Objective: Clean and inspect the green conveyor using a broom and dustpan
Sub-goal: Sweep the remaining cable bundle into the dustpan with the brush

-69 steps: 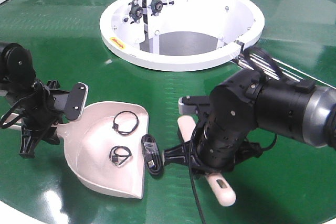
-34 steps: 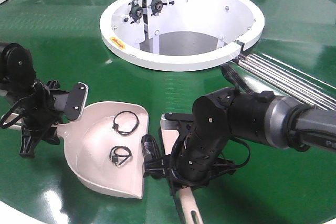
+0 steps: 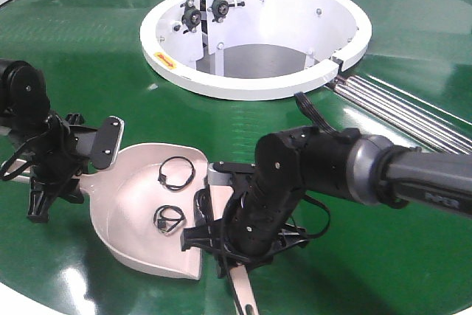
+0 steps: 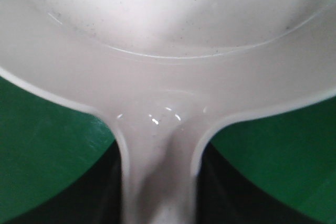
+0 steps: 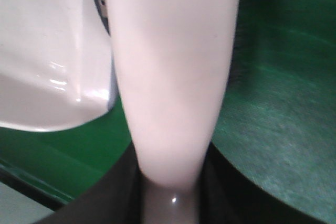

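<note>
Noted left tool [image 3: 94, 158] clamped on dustpan [image 3: 136, 208] handle, right tool [image 3: 240, 250] clamped on broom [image 5: 173, 77] handle, brush head just beside dustpan's front lip. Found two black cable loops [image 3: 175, 173] inside dustpan. Could not see bristles behind right arm [image 3: 332, 167]; broom handle end cut off. Logged dustpan lying on green conveyor [image 3: 88, 49], near white ring housing [image 3: 173, 71].

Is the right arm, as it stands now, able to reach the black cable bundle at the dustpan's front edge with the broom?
Probably yes. The right gripper is shut on the broom, whose head sits close beside the cable bundle at the dustpan lip; nothing seems to lie between.
</note>
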Robot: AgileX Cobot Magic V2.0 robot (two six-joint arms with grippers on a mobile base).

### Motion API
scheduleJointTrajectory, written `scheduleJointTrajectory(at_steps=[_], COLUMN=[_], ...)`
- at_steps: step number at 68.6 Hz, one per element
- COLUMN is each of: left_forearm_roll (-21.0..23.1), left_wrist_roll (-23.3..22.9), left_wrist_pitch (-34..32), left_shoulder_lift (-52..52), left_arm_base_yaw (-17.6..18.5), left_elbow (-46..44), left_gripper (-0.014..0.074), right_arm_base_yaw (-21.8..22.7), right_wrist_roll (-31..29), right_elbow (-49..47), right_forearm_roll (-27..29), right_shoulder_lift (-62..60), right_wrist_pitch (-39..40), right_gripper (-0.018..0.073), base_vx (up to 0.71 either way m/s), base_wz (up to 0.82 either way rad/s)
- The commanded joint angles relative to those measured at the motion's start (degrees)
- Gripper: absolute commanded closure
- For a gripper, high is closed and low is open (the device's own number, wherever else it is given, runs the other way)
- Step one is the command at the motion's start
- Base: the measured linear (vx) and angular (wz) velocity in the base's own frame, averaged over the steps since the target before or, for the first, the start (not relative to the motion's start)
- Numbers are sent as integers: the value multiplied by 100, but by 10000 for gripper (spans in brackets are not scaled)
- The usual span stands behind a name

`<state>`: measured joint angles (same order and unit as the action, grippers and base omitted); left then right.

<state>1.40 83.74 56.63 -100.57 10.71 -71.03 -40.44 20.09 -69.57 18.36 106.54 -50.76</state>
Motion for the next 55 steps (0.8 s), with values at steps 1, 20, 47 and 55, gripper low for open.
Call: scheduleJointTrajectory(at_steps=[1,20,47,55], left_forearm_roll=[76,76,76,76], left_wrist_roll=[4,4,4,4], left_wrist_pitch=[-40,-40,-34,-34], left_shoulder_lift=[218,218,218,218], left_arm_base_yaw=[55,55,55,55], left_elbow=[-155,-155,-155,-155], left_gripper=[603,603,603,603], right_arm_base_yaw=[-53,-356,-523,-523], right_wrist_roll=[-285,-530,-566,-476], right_elbow=[-484,-1618,-2645,-2645], right_forearm_roll=[310,591,582,304], right_shoulder_lift=[-59,635,803,721], right_wrist_pitch=[-91,-518,-605,-558], right_gripper=[561,561,561,561], base_vx=[0,0,0,0], base_wz=[0,0,0,0])
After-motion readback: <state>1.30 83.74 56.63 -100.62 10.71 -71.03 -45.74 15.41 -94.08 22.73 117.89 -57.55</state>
